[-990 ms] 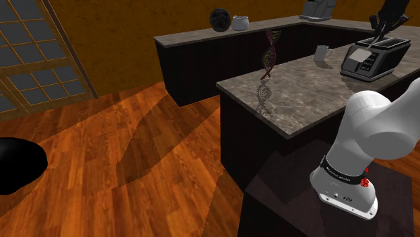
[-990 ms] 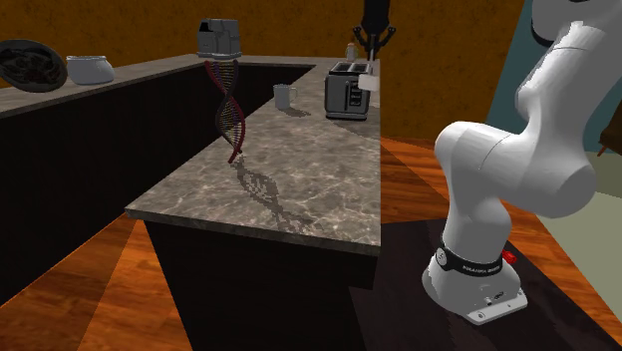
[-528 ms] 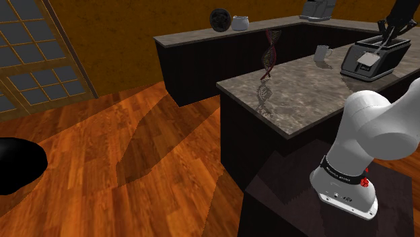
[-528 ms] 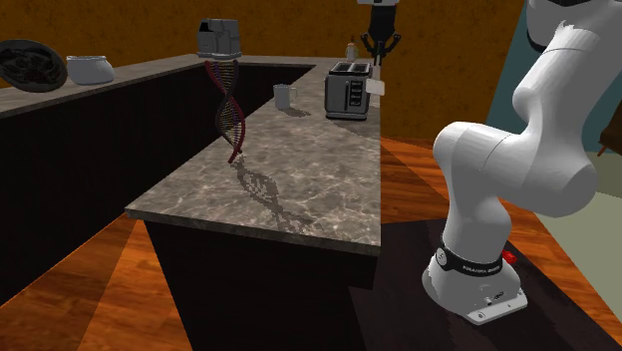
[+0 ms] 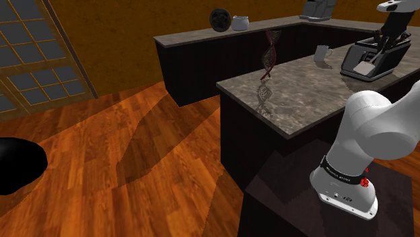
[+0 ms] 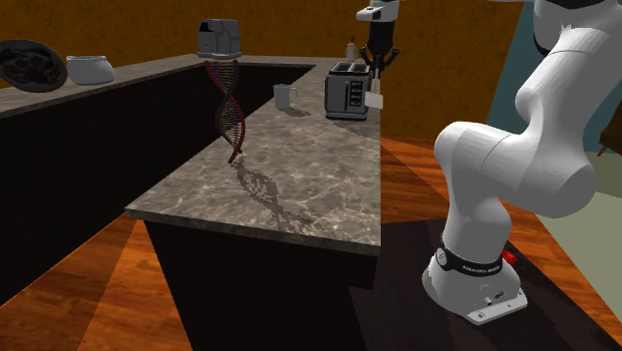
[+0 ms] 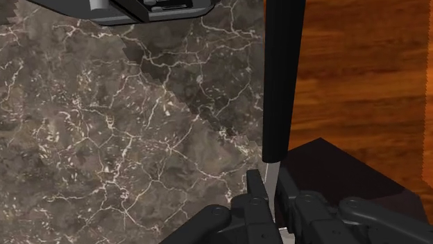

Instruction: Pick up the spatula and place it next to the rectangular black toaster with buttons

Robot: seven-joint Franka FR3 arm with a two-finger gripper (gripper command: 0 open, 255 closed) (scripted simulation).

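Shoulder view: the gripper (image 5: 386, 44) hangs over the far end of the counter (image 5: 303, 94). The spatula (image 5: 365, 67) drops from it in front of the toaster (image 5: 383, 55).

Second exterior view: the gripper (image 6: 379, 62) is above and just beside the toaster (image 6: 347, 92). The pale end of the spatula (image 6: 375, 100) hangs below the fingertips, close to the counter (image 6: 299, 170) edge.

Wrist view: the gripper (image 7: 269, 181) is clenched on a thin pale part of the spatula (image 7: 281, 83), whose long black part runs out ahead of the fingers. It lies right along the line where the counter (image 7: 104, 125) meets the floor (image 7: 347, 69), and the toaster (image 7: 149, 10) sits farther ahead.

To set it down well, I would first shift inward from that edge, then lower until the spatula rests flat on the stone beside the toaster. Only then should the fingers open.
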